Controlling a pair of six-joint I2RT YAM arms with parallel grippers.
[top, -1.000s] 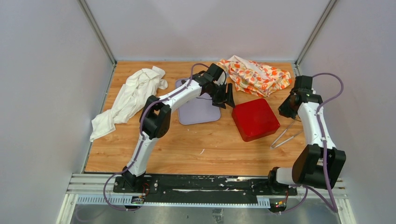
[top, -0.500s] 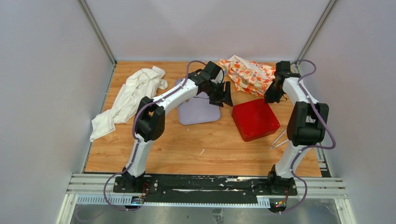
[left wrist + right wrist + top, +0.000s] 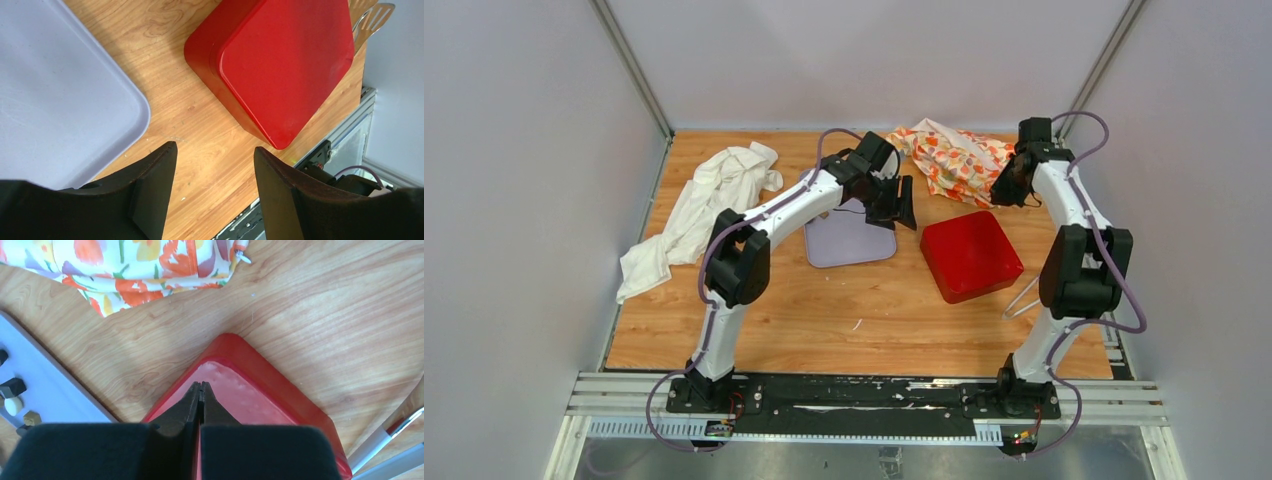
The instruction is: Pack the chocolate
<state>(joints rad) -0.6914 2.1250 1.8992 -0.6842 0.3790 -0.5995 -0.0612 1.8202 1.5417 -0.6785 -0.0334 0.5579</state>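
My left gripper (image 3: 212, 192) hangs wide beside the red box (image 3: 285, 60); right gripper (image 3: 200, 392) above it, closed, holding nothing. I see only small pieces (image 3: 15, 400) on the tray (image 3: 45, 385), maybe chocolate.

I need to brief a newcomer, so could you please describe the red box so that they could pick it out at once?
On the wooden table, look right of centre, just right of the lavender tray and nearer than the floral cloth. The red box is a glossy, square container with rounded corners, the only solid red thing there.
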